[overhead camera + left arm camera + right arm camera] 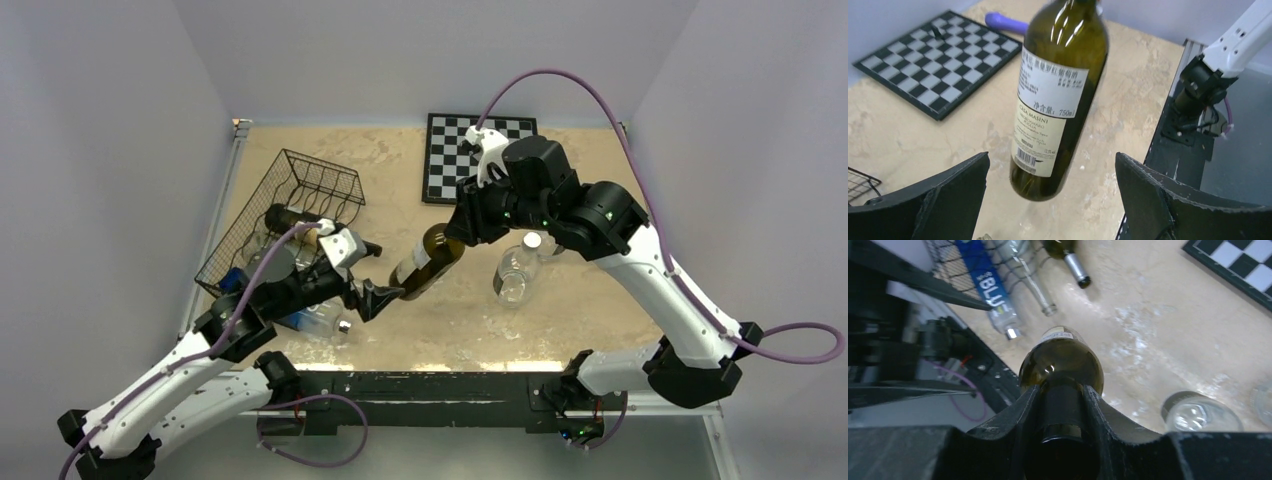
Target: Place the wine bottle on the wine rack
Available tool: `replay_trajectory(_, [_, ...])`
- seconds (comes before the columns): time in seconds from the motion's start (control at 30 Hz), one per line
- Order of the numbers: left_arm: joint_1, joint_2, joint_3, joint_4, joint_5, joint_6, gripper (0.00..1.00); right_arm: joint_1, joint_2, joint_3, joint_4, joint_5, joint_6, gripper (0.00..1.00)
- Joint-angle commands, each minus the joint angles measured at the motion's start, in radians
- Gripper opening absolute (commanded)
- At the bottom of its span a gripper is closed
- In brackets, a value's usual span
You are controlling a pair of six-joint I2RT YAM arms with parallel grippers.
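Left gripper (1050,160) gapes just short of the base of the wine bottle (1063,65), right gripper (1062,395) clamped on its neck; I judge handover next, then wine rack (310,180) far left.

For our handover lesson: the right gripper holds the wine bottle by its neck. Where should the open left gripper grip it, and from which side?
Probably grip the wine bottle low on its body, from the base end: the right gripper fills the neck, and the tilted base faces the open left gripper.

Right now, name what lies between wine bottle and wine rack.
The open left gripper sits between wine bottle and wine rack, per the top view.
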Motion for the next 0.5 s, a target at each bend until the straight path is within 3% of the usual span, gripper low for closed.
replay_trajectory(0.0, [-0.001, 0.051, -0.047, 0.073, 0.035, -0.048, 0.99, 0.000, -0.028, 0.109, 0.155, -0.216, 0.145, 0.00])
replay_trajectory(0.33, [-0.001, 0.097, -0.090, 0.105, 0.122, -0.001, 0.98, 0.000, -0.032, 0.107, 0.293, -0.394, 0.251, 0.00])
replay_trajectory(0.4, [-0.001, 0.095, -0.088, 0.089, 0.121, 0.021, 0.88, 0.000, -0.036, 0.096, 0.313, -0.417, 0.260, 0.00])
replay_trajectory(0.47, [-0.001, 0.090, -0.085, 0.070, 0.108, 0.044, 0.70, 0.000, -0.038, 0.091, 0.320, -0.434, 0.263, 0.00])
